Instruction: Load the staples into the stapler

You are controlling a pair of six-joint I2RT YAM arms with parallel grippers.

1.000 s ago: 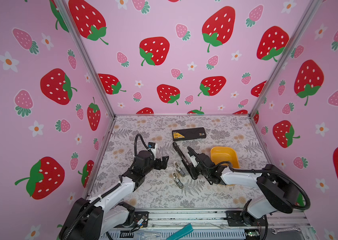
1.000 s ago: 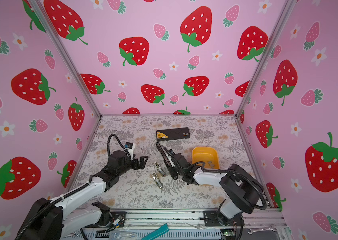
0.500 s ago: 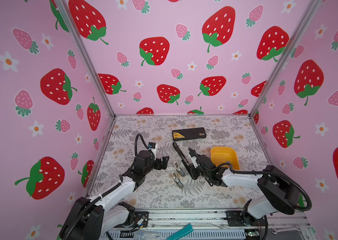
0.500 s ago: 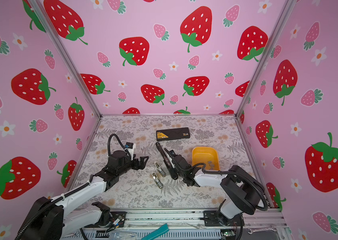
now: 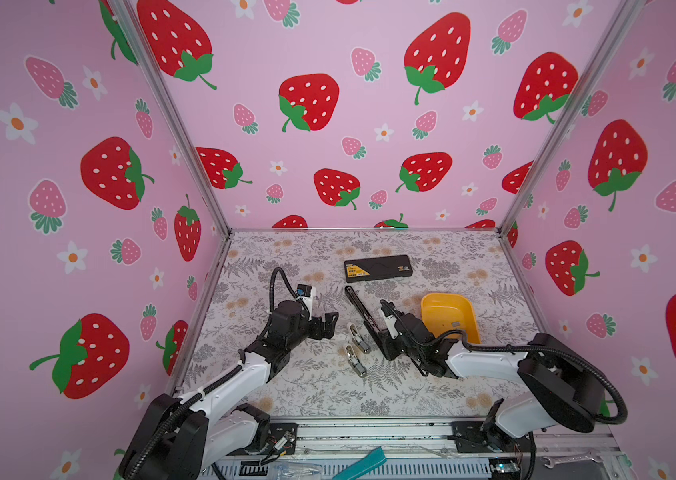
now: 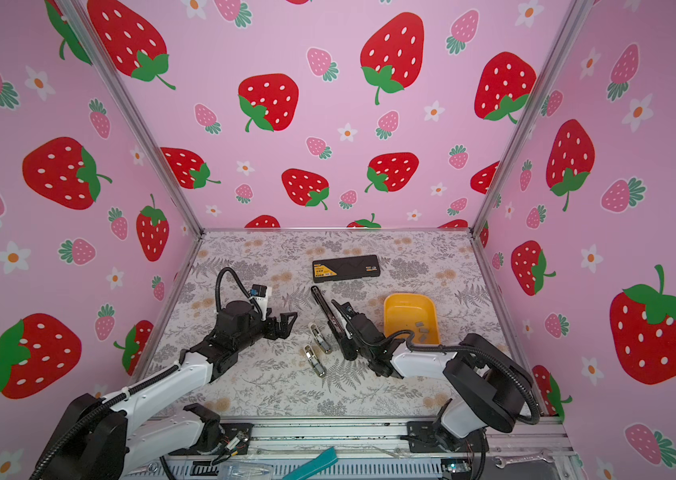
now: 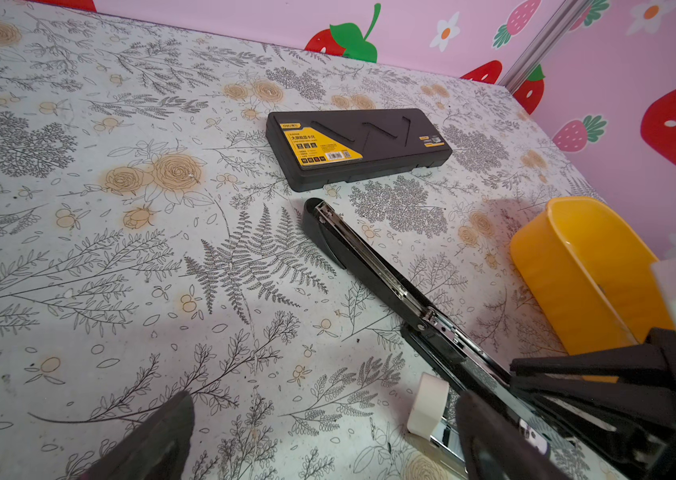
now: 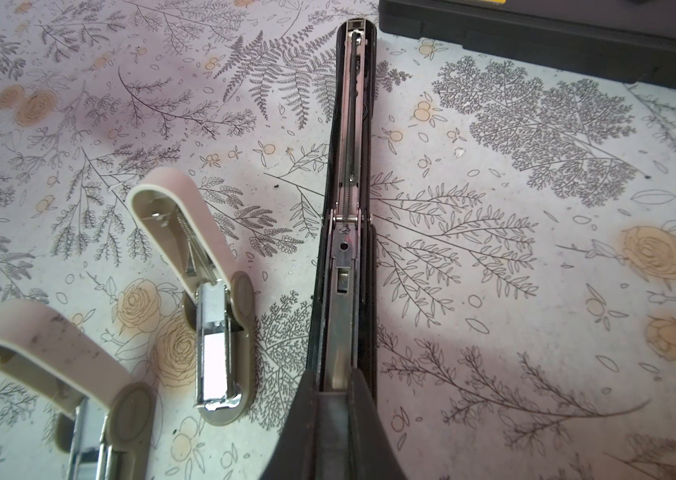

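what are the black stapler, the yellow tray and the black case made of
The black stapler: a dark outer shell, probably plastic, though painted metal is possible. Its inner channel and spring are bare, shiny metal.
The yellow tray: likely moulded plastic, since it is smooth, glossy and evenly coloured, with a rounded rim.
The black case: seemingly matte moulded plastic, with a raised zigzag relief and a printed yellow label.

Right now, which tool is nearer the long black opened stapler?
Right. The right tool is at the near end of the long black stapler; the left tool hovers apart, to its left.
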